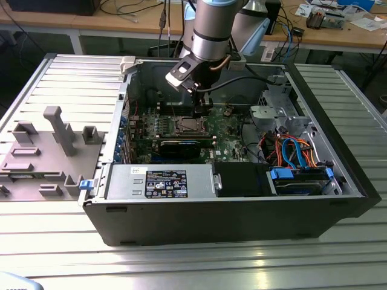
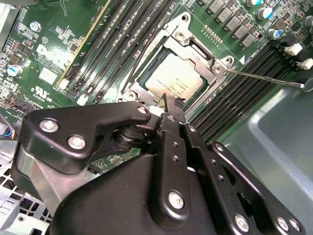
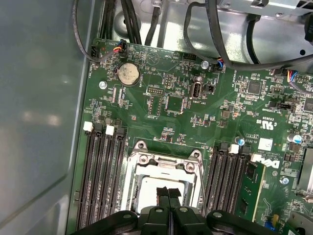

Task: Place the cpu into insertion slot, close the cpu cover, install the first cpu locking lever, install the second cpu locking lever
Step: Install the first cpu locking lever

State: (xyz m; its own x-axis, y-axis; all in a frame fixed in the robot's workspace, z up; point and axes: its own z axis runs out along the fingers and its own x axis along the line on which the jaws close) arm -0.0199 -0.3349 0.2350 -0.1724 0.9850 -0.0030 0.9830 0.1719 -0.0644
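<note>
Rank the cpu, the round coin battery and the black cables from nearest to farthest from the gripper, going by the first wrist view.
1. The cpu, lying directly beneath the tips of the gripper.
2. The coin battery, well away across the green motherboard.
3. The black cables, beyond the motherboard's far edge.

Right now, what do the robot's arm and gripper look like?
The arm is a silvery-grey cylinder with a pale blue joint cap; a black cable loops from its wrist beside a black-and-white camera box. The gripper is matte black, with jointed links and silver screw heads.
</note>
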